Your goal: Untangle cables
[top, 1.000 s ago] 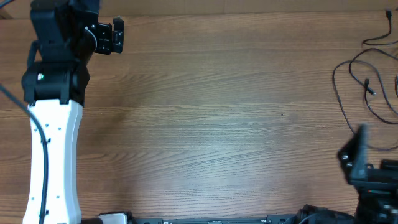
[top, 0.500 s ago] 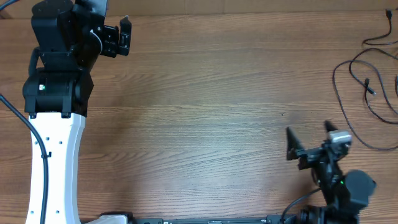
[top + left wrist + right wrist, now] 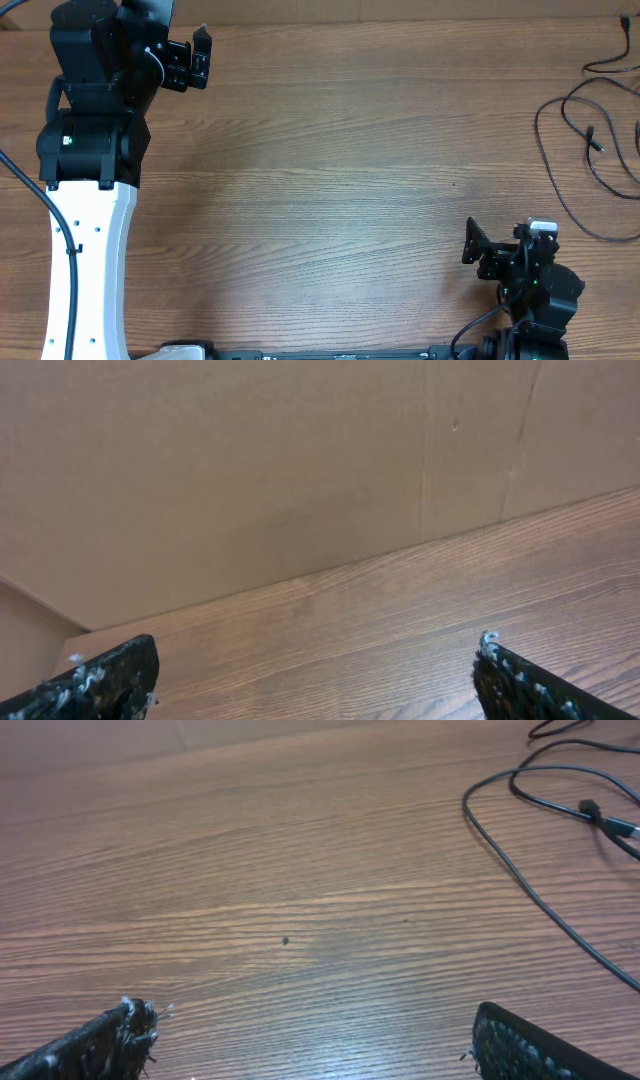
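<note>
**Fingers wide over bare wood, cables off to the right**

The desk (image 3: 250,850) fills nearly the whole view, brown wood with the grain running side to side. The two dark fingers (image 3: 100,1045) poke in at the bottom corners, set wide apart with nothing between them. A tiny dark speck (image 3: 285,940) sits on the wood above the gap. In the upper right the cables (image 3: 500,855) lie loose on the desk. One long strand curves down and runs out at the right edge. Beside it lies what looks like a small plug (image 3: 592,810), though it is blurred.
</note>
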Tool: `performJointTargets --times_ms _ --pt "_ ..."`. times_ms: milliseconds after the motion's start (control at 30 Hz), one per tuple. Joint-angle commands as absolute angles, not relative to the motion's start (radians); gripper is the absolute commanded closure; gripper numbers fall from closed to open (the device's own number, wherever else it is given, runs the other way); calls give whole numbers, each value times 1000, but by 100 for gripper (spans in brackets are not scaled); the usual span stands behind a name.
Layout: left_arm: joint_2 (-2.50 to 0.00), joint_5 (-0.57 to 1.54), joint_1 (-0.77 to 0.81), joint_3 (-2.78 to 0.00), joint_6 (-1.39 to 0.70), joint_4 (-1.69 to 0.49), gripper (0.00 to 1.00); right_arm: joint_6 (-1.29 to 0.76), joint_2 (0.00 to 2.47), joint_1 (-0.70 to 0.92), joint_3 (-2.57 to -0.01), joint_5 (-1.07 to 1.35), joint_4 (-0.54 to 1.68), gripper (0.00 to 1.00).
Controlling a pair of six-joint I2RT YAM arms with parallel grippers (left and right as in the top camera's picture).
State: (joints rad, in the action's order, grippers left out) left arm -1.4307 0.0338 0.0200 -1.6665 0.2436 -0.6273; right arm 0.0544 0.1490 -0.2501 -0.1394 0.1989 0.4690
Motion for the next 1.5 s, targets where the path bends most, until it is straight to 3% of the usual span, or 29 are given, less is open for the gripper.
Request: performJointTargets --times_ms 0,300,567,933,1100,1267,1467 --pt "-1419 47 21 -1657 261 -625 0 46 153 -254 -136 157 481 0" --pt "-1419 135 21 -1657 254 -680 0 46 153 -254 -136 157 481 0" --pt "-1419 86 20 -1657 228 -905 0 46 153 -254 -136 157 481 0" --pt "-1441 182 35 -1652 177 -864 0 46 153 -254 -136 157 481 0" --pt "-1380 165 113 -1499 252 -614 0 46 153 -254 -136 157 481 0" --pt "-1213 85 210 -1108 242 -127 0 46 153 -254 -136 157 481 0" --pt "-970 18 244 -702 193 209 0 46 153 -254 -136 157 481 0"
